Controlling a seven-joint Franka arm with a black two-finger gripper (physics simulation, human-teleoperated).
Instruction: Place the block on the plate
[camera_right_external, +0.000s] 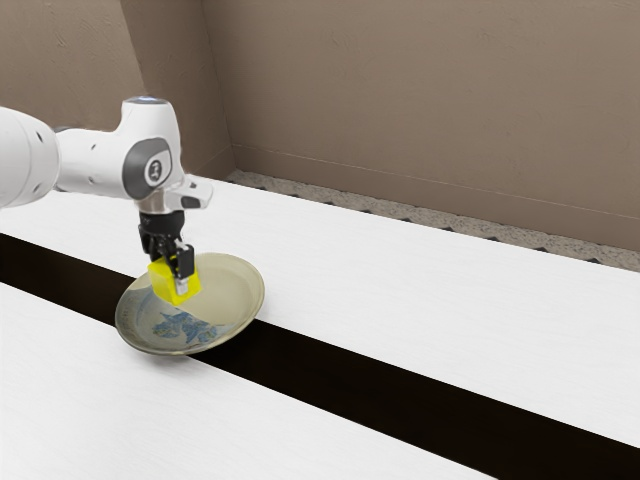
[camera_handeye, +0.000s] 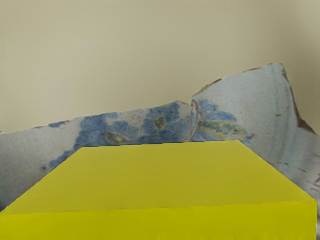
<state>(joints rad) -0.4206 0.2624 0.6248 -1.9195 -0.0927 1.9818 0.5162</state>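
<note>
Yellow block (camera_handeye: 160, 175) up close — my gripper (camera_right_external: 174, 279) has it pinched from two sides, likely so it won't slip. It's over the inside of the plate (camera_right_external: 236, 289), good for setting down flat — but I can't tell if they touch.

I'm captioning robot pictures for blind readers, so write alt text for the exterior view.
A black gripper holds a yellow block over a plate with blue decoration; whether block and plate touch is unclear. The white arm comes in from the exterior view's left; the plate sits on a white table, across its dark band.
</note>
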